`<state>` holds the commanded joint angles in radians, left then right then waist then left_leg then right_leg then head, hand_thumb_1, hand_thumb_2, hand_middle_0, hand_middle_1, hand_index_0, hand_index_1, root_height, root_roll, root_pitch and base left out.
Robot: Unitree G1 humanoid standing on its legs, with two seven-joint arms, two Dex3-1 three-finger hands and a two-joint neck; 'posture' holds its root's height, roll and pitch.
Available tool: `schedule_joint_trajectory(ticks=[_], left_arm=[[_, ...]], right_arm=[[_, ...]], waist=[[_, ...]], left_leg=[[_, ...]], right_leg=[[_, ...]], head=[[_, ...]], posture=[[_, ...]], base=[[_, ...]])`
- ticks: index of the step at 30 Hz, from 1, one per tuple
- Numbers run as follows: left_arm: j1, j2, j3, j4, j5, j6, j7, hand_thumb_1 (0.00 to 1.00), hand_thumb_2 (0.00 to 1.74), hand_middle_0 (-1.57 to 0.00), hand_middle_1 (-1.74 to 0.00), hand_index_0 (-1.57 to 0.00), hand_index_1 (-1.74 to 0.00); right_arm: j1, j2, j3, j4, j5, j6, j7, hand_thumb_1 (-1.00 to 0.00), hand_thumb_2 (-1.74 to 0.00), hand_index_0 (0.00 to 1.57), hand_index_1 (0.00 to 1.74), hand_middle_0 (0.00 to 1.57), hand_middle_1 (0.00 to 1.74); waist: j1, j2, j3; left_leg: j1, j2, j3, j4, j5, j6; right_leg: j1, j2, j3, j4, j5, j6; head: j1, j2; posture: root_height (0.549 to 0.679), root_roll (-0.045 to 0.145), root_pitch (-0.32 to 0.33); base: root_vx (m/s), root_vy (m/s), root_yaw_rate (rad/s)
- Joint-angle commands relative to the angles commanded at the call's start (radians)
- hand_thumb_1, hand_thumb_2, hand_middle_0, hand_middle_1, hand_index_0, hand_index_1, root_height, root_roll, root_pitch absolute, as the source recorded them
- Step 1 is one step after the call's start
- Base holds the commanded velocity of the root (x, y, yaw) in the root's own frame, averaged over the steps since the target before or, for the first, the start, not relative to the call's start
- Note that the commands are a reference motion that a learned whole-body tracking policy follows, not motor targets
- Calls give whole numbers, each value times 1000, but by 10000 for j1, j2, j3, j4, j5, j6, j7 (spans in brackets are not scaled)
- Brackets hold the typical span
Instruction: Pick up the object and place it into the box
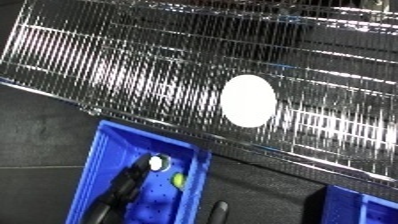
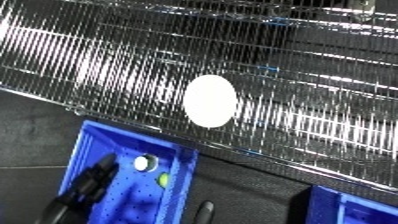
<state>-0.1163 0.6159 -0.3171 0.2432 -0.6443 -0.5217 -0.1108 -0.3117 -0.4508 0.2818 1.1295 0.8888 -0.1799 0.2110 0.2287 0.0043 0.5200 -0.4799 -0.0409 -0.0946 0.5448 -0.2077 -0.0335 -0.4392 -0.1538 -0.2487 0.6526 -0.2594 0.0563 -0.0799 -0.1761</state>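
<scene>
In the left eye view, a wire grid surface point(image 1: 133, 65) ran slantwise across the upper part of the frame, its lower edge falling from upper left to lower right, with dark floor point(image 1: 35, 140) below it. A white oval object point(image 1: 247, 100) lay on the grid near that edge, its long axis close to upright in the frame and leaning slightly; bare wire lay open all around it. A blue bin point(image 1: 102, 165) sat just under the edge at lower left, and inside it a black hand point(image 1: 124, 192) reached up from the bottom; whether its fingers were curled or straight could not be told. A second blue bin point(image 1: 360, 205) showed at the lower right corner. In the right eye view, the object point(image 2: 210, 101) again lay well apart from the hand point(image 2: 89, 187), with the bin wall point(image 2: 182, 175) between them. Which of the robot's hands this was could not be told.
</scene>
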Motion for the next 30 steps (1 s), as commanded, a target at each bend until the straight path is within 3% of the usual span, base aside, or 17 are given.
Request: schedule_joint_trajectory(ticks=[8,14,20,30], left_arm=[[-6,39,742,-1601,-225,-494,122,0,0,0,0,0,0],[-403,-167,835,-1860,326,-307,610,0,0,0,0,0,0],[-1266,-246,606,-1566,1335,-63,1624,0,0,0,0,0,0],[-2936,-632,126,-89,2266,449,3296,0,0,0,0,0,0]], right_arm=[[145,219,-179,199,440,-71,156,0,0,0,0,0,0],[115,320,-225,248,517,112,197,0,0,0,0,0,0],[43,363,-127,323,353,313,373,0,0,0,0,0,0],[-233,555,267,441,-66,615,641,0,0,0,0,0,0]], waist=[[227,-191,0],[137,-358,0],[-129,-549,0],[-719,-936,0]], left_leg=[[31,-72,-138,-95,19,-3],[42,-80,-98,21,-70,7],[25,19,33,173,-142,36],[-35,333,314,470,-257,67]], right_leg=[[87,-47,-171,-54,39,-15],[131,5,-90,-68,70,6],[92,143,132,-39,95,36],[-106,423,553,93,124,82]], head=[[508,-21],[229,-128],[-507,-180],[-1993,-123]], posture=[[652,37,92],[652,34,87],[651,29,81],[647,18,77]], base=[[11,-46,76],[15,-14,-57],[10,13,-188],[-1,32,-206]])
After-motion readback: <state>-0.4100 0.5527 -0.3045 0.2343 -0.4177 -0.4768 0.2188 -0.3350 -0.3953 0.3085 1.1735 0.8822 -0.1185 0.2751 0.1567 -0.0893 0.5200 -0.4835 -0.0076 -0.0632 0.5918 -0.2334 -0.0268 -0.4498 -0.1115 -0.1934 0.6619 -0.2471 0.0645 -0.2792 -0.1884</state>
